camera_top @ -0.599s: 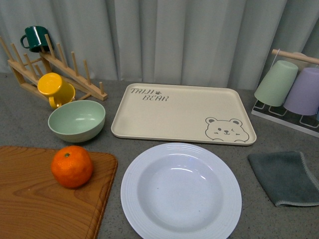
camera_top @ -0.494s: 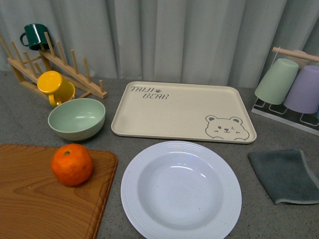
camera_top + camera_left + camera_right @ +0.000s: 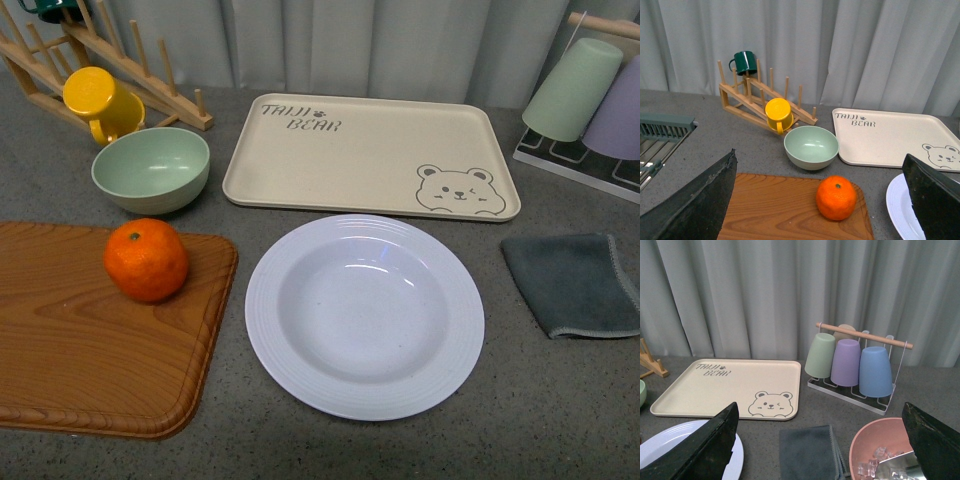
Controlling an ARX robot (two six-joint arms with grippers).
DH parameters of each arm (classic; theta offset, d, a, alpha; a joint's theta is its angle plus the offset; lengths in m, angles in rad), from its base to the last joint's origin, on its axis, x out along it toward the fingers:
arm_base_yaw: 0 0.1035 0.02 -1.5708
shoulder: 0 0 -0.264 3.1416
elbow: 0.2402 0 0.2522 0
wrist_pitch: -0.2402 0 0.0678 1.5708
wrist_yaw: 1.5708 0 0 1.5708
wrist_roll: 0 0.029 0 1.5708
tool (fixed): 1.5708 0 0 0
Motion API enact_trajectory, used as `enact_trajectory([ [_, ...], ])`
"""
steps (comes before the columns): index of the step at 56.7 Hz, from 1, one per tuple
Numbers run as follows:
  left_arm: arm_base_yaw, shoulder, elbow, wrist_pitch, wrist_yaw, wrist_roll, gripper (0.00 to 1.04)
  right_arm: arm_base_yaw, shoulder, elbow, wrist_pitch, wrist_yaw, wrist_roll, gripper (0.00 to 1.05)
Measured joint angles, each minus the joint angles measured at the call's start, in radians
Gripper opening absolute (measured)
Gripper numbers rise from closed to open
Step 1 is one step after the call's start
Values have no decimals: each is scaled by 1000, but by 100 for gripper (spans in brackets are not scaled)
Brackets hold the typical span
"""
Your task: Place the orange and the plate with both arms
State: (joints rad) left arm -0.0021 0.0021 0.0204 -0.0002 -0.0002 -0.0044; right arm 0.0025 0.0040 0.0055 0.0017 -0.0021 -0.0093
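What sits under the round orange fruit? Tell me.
A brown wooden cutting board lies under the round orange fruit; the contact patch beneath it is hidden.

My body camera sits between my arms and looks steeply down on the counter [image 3: 500, 420], near enough that the plate [image 3: 365, 315] fills the middle of its picture. My left wrist camera sits lower and further left and faces almost level toward the curtain [image 3: 865, 50], with the dark fingers [image 3: 695, 200] of my left tool [image 3: 818, 156] bracketing its picture. With the body view it shares the orange [image 3: 146, 260], the bear tray [image 3: 370, 150] and the plate's edge. My right wrist camera faces the same curtain from the right side, and shares the tray, the plate's edge and the grey cloth [image 3: 575, 285].
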Motion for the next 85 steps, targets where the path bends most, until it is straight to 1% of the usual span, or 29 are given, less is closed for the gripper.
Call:
enact_trajectory([
  [85,0,0,0,0,0,0,98,0,0,0,0,0,0,96],
])
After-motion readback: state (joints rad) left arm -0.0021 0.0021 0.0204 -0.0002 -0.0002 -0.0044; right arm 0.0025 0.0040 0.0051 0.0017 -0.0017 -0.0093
